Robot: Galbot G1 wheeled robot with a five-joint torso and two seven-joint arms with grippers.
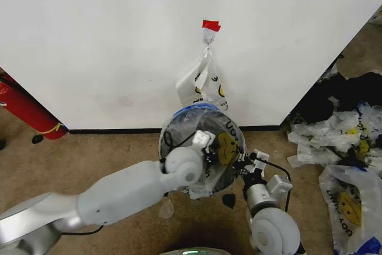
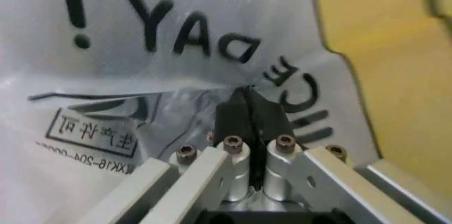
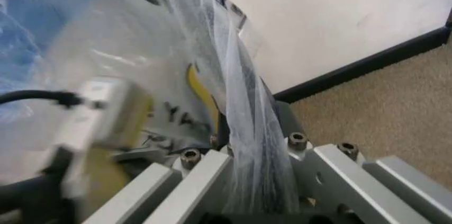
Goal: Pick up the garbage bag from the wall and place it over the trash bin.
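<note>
Garbage bag point(image 1: 224, 138) over trash bin point(image 1: 179, 129); spare bags point(image 1: 352, 201) alongside.

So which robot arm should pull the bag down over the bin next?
Probably the right. The right gripper pinches the garbage bag at the trash bin rim's outer edge, with open floor below it. The left gripper is shut against the bag over the bin.

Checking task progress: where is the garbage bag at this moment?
In the head view the garbage bag is draped over the trash bin at the wall's foot, below the hook, pinched by the right gripper.
</note>
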